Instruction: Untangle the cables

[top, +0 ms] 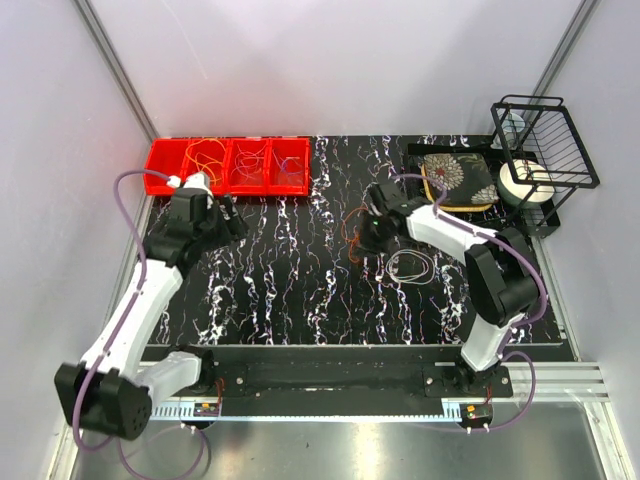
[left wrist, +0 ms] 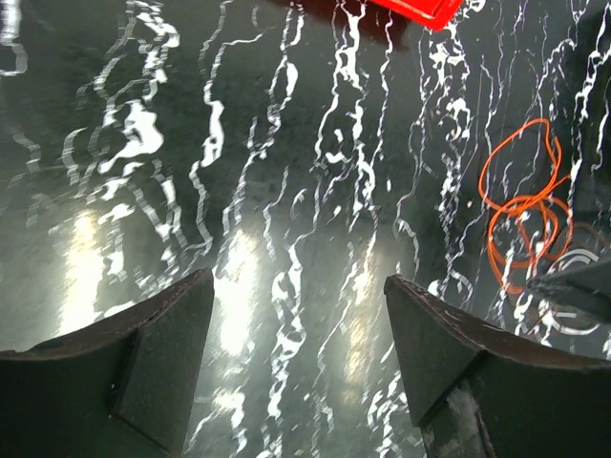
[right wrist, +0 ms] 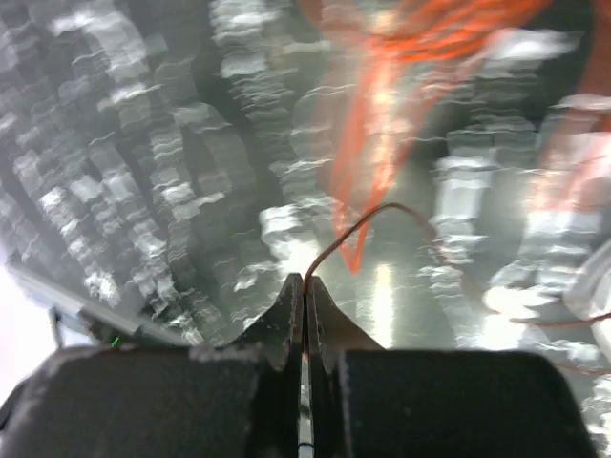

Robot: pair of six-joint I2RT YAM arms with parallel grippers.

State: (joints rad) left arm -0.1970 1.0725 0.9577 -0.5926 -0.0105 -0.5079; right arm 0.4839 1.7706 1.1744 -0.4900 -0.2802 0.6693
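Cables (top: 354,224) are lying loose on the black marbled table (top: 290,290), a little right of its middle, and more thin loops are sitting in the compartments of the red bin (top: 160,170) at the far left edge, a yellow cable (top: 207,155) among them. The orange cable (left wrist: 520,219) is curling in a few overlapping loops flat on the table, and the white cable (top: 410,265) is lying as a coil just beside it, on the near right. The right gripper (right wrist: 305,279) is reaching into this cluster with its jaws pressed together, and a thin red cable (right wrist: 382,206) is coming out from between the tips and arching to the right; in the right wrist view the orange loops are showing as a blur just beyond it. The left gripper (left wrist: 298,280) is hanging above bare table near the red bin, well apart from the loose cables, with its jaws standing wide and nothing between them. At the far right a floral mat (top: 455,180) is lying next to a black wire rack (top: 545,135), with a white roll (top: 525,185) beside the rack.
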